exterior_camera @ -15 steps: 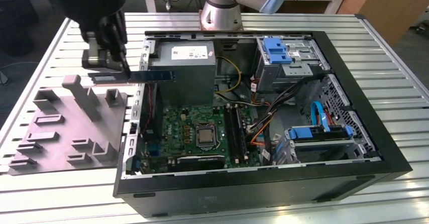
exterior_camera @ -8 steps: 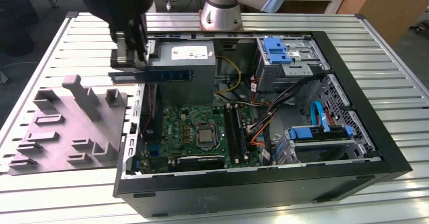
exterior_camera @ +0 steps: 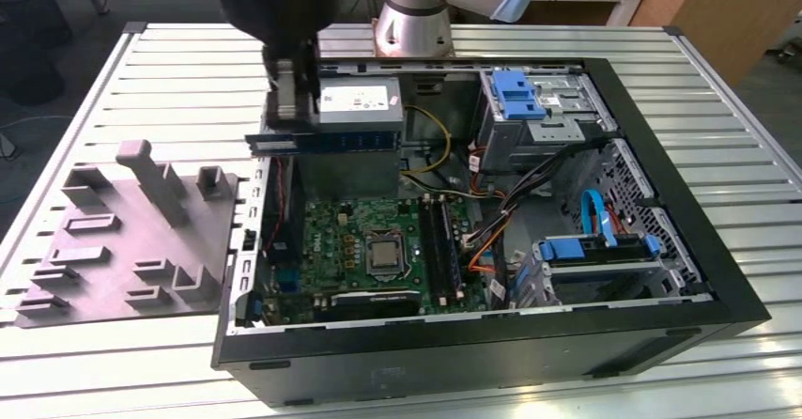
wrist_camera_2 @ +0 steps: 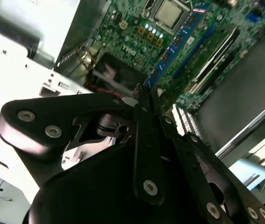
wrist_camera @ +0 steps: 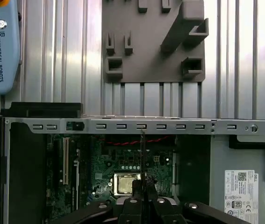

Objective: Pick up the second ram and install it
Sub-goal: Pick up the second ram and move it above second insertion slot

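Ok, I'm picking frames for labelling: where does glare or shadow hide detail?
Second wrist view: the metal housing is washed out white. First wrist view: glare streaks on the table slats. Exterior view: even light; the second ram in the pincer is unshadowed.

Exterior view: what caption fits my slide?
Black claw holds a thin dark blue-green ram strip above the open black computer case.

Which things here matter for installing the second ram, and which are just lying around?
In the job: second ram, held in the gripper; motherboard slots.
Lying about: grey tray, power supply, blue drive bracket.
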Controlling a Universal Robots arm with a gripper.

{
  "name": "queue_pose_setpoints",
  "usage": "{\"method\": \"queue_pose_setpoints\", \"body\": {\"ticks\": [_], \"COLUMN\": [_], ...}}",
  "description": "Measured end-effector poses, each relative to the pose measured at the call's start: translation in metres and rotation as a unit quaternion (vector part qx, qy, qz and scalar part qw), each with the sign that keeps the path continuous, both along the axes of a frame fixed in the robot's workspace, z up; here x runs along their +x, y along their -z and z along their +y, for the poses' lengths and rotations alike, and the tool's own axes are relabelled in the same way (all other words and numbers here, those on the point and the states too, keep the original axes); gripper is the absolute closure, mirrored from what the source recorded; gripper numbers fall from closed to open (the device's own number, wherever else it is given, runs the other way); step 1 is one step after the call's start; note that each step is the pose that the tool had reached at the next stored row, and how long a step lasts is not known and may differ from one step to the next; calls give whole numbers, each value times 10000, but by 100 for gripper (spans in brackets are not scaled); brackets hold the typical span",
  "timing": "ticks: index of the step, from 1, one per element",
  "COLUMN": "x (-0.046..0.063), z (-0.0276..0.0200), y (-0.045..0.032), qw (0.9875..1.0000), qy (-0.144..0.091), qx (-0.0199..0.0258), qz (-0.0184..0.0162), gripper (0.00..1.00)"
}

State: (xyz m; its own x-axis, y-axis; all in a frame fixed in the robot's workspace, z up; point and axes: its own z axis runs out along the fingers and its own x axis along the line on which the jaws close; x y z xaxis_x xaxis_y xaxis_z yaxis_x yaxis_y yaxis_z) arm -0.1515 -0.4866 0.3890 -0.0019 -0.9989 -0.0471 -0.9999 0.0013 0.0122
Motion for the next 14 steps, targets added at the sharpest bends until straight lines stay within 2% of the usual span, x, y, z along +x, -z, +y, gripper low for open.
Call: {"method": "queue_pose_setpoints", "body": {"ticks": [10, 14], "x": [251, 290], "z": [-1, -1], "y": [13, 24], "qw": [10000, 10000], "qy": [12, 23], "qx": [0, 1], "qz": [0, -1], "gripper": [86, 86]}}
